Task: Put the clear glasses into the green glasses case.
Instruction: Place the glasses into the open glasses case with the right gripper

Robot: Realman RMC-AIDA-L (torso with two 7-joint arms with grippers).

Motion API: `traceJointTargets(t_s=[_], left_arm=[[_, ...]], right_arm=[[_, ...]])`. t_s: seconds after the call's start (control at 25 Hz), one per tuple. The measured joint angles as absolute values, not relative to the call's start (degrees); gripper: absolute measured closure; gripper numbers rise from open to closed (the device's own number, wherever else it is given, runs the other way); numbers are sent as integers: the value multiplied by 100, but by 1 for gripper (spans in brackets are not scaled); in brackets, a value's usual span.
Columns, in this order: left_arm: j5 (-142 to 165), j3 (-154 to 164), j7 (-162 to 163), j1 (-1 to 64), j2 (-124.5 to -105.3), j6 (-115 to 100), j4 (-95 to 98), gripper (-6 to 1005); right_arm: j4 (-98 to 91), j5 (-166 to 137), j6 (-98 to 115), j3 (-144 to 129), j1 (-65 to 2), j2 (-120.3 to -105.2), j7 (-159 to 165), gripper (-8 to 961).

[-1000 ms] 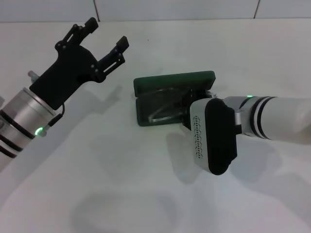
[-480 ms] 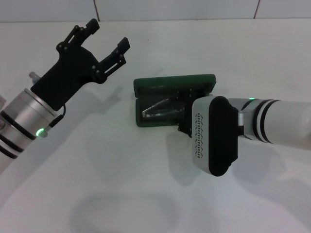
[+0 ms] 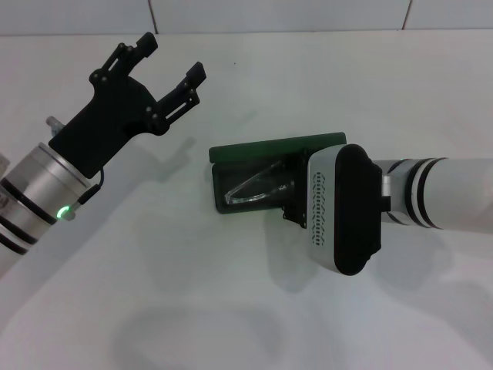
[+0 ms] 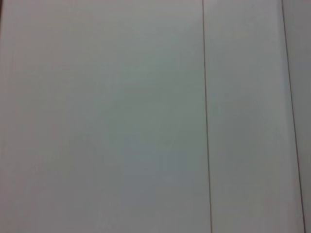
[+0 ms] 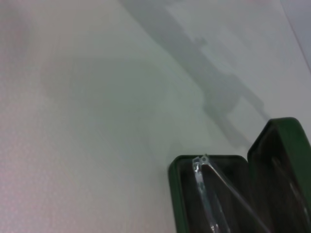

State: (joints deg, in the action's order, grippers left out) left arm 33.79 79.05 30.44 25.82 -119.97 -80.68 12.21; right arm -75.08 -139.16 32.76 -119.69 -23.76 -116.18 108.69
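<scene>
1. Two arms up: our right gripper (image 3: 296, 202) sits over the green glasses case (image 3: 266, 148), far nearer; its jaws are part open.
2. The clear glasses (image 3: 254, 190) lie inside the case, long axis along it.
3. Left gripper (image 3: 166, 62) hangs spread wide, well apart.

A bare robot test bench, probably a lab.
A plain white tabletop (image 3: 231, 308) is running up against a white panelled wall (image 3: 277, 14).
</scene>
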Motion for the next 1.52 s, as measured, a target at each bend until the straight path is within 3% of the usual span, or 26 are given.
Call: traceJointTargets(t_s=[1.52], left_arm=[[3384,7901,3041,2627,-11979,-8068,1229,147]], right_arm=[[-8224,-12901,5382,-10482,-2424,-11587,11009,492]])
